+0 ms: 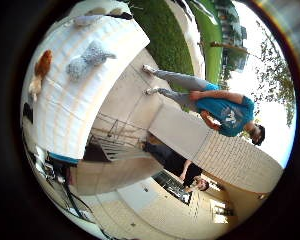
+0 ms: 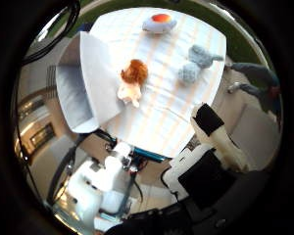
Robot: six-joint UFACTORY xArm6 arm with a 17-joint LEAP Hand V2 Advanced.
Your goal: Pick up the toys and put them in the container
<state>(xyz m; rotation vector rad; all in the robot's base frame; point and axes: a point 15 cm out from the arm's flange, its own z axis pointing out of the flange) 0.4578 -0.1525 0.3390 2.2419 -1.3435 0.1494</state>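
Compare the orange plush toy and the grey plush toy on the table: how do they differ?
The orange plush toy is orange at one end and cream at the other; the grey plush toy is pale grey-blue all over. The orange one lies right beside the open white container; the grey one lies farther from it, near the opposite table edge. Both lie loose on the striped tablecloth, neither touched by the robot hand.

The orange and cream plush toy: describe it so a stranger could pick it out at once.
Find the white-clothed table with the open white container along one edge. The orange and cream plush toy lies on the cloth right beside that container. The grey plush toy and the pale toy with an orange-red top lie farther from it.
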